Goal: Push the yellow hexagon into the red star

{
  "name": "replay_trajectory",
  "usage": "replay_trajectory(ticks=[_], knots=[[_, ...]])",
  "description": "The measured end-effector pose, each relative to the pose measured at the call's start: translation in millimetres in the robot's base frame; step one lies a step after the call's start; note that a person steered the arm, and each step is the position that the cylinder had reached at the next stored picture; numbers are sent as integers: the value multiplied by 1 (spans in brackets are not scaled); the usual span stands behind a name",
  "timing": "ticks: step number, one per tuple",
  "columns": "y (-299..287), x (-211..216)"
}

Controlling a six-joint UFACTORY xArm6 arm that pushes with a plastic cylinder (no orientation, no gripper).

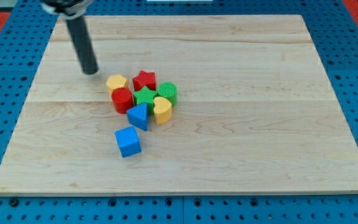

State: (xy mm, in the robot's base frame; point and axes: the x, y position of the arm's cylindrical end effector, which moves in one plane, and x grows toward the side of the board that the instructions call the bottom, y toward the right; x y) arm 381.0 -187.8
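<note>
Likely light, rigid and free-sliding, the yellow hexagon (116, 82) wants my tip (91, 70), bare and holding nothing, on its left face, opposite the red star (144, 79)

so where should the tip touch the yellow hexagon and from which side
There is no hand, so it must be pushed. Set my tip against the yellow hexagon's left face and push toward the view's right. The red star lies just right of it, and the tip already stands at its upper left.
</note>
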Motion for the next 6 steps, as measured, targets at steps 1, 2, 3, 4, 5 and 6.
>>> replay_trajectory(ticks=[1, 2, 3, 4, 5, 6], knots=[[39, 37], [68, 39], [37, 39], [14, 97], [62, 156], [79, 142]])
